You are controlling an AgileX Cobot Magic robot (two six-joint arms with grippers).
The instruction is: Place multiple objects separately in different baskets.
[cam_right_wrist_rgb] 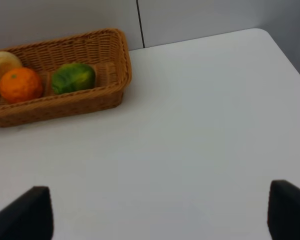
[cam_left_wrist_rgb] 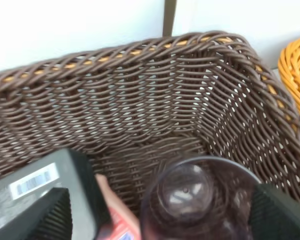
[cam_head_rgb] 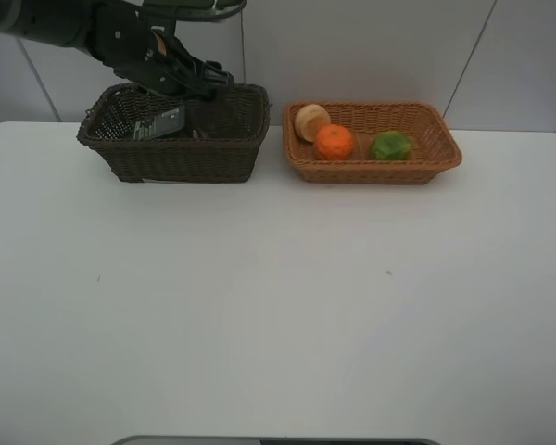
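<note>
In the exterior high view my left gripper (cam_head_rgb: 200, 85) hangs over the dark brown basket (cam_head_rgb: 181, 159). The left wrist view looks down into that basket (cam_left_wrist_rgb: 140, 100). There my left gripper (cam_left_wrist_rgb: 165, 216) is open, and the translucent mauve cup (cam_left_wrist_rgb: 197, 197) stands between its fingers (cam_left_wrist_rgb: 49, 216). The dark grey calculator (cam_left_wrist_rgb: 37, 182) and the small pink bottle (cam_left_wrist_rgb: 116, 220) lie beside the cup. The light tan basket (cam_head_rgb: 371, 172) holds the orange (cam_head_rgb: 334, 142), the green fruit (cam_head_rgb: 390, 146) and the red-yellow fruit (cam_head_rgb: 311, 121), which shows its pale side. My right gripper (cam_right_wrist_rgb: 157, 215) is open over bare table.
The two baskets stand side by side at the back of the white table (cam_head_rgb: 278, 306), close to the wall. In the right wrist view the tan basket (cam_right_wrist_rgb: 117, 75) lies well away from the right gripper, and the table's edge (cam_right_wrist_rgb: 285, 55) runs nearby.
</note>
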